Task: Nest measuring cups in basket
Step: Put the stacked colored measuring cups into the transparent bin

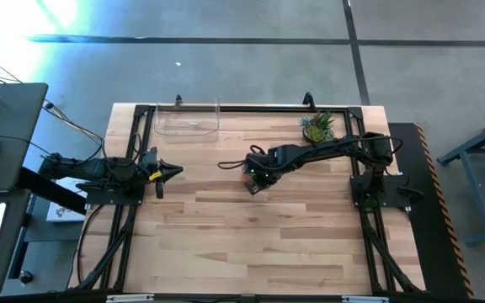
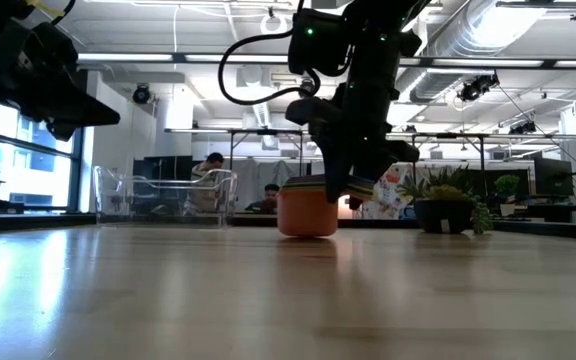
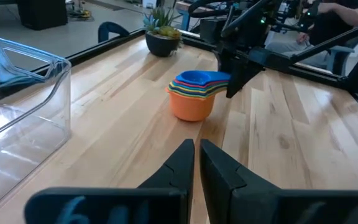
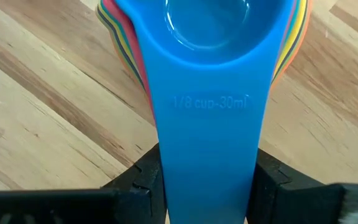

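You have the stack of nested plastic measuring cups (image 3: 193, 93), orange outermost and blue innermost, standing on the wooden table (image 1: 259, 244) in front of the clear rectangular plastic basket (image 1: 187, 120), offset toward the small potted green plant (image 1: 317, 127) and well apart from the basket. The basket holds no cups.

The right gripper (image 4: 207, 180) sits at the stack's handle side. In the right wrist view its two dark fingers (image 4: 143, 177) flank the flat blue handle (image 4: 207, 130) and appear to be gripping it by its edges. The low view shows the stack base resting on the table, so the lift has not begun.

The left gripper (image 3: 196, 163) hovers beside the basket's end farthest from the plant, fingers clenched together on nothing. Leave it parked there.

Procedure for the step in hand:

1. Confirm that the fingers bear on the whole sheaf of handles, not the blue one alone. A grip on the top handle only would likely pull the blue cup out and leave the rest behind.
2. Raise the stack straight up, keeping it level so the cups stay seated in one another.
3. Carry it above the basket's near wall before crossing; the clear wall is hard to judge.
4. Lower the stack onto the basket floor, then release.
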### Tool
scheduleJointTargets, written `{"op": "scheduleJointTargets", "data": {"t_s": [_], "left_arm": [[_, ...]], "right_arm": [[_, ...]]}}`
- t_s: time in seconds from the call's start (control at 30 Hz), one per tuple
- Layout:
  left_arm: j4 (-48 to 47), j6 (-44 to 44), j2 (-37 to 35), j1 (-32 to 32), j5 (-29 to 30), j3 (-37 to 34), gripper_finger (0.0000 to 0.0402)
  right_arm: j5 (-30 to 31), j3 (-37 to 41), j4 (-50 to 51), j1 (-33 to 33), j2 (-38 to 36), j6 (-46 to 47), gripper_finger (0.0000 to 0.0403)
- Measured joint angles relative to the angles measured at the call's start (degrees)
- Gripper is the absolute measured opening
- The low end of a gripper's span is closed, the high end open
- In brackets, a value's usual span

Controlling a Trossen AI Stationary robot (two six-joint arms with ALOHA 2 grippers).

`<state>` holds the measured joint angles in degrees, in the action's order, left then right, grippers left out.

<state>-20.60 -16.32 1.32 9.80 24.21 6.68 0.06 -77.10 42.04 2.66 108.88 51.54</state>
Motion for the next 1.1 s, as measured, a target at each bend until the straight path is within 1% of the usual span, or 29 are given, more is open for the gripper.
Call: {"op": "scheduleJointTargets", "data": {"t_s": [0.17, 0.4, 0.6, 0.77, 1.1], "left_arm": [[0.0, 0.02, 0.0, 0.0, -0.04, 0.0, 0.0017], [0.0, 0.03, 0.0, -0.01, -0.05, 0.02, 0.0017], [0.0, 0.02, 0.0, 0.0, -0.04, 0.07, 0.0017], [0.0, 0.04, 0.0, -0.01, -0.04, 0.07, 0.0017], [0.0, 0.03, 0.0, -0.02, -0.04, 0.07, 0.0017]], "right_arm": [[-0.83, 0.0, -0.02, 0.0, 0.0, 2.41, 0.013], [-1.96, 0.0, -0.04, 0.0, 0.0, 2.46, 0.013], [-1.72, 0.0, -0.79, 0.0, 0.0, 2.45, 0.013], [-0.09, 0.0, -1.99, 0.11, 0.0, 1.18, 0.0129], [-0.1, 0.0, -3.31, 0.79, 0.0, -1.45, 0.0129]]}}
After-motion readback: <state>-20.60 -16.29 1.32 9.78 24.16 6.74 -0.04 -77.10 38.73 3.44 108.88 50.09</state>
